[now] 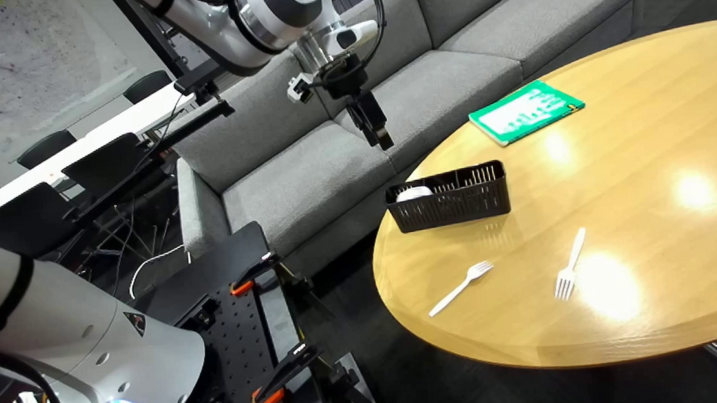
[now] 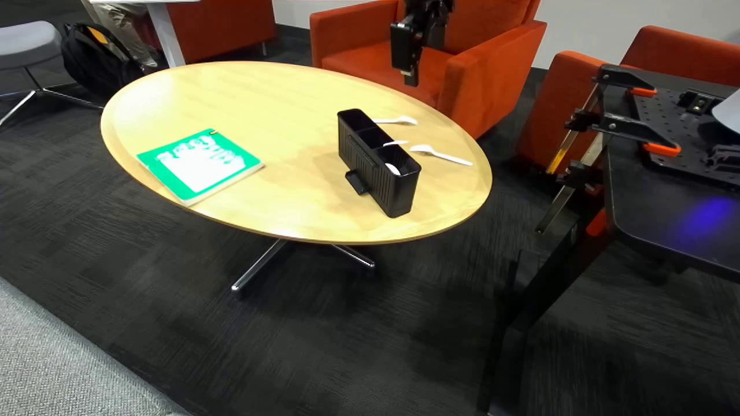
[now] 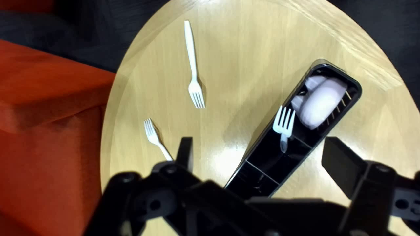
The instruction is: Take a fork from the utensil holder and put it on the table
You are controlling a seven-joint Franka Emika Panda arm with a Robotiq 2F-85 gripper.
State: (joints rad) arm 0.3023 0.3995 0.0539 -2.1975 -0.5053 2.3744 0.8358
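The black utensil holder (image 1: 475,203) stands on the round wooden table (image 1: 638,138); it also shows in an exterior view (image 2: 378,173) and in the wrist view (image 3: 272,167). A white fork (image 3: 284,124) leans tines-up, its handle down in the middle compartment. It barely shows in an exterior view (image 2: 396,143). Two white forks (image 3: 193,62) (image 3: 153,135) lie on the tabletop beside the holder. My gripper (image 3: 259,157) is open and empty, its fingers apart, above the holder and apart from it. It shows in both exterior views (image 1: 380,136) (image 2: 411,72).
A rounded white thing (image 3: 323,103), with more white shapes beside it, lies in the holder's end compartment. A green book or card (image 1: 526,112) lies on the table. A grey sofa (image 1: 428,104) and an orange armchair (image 2: 491,75) stand near the table.
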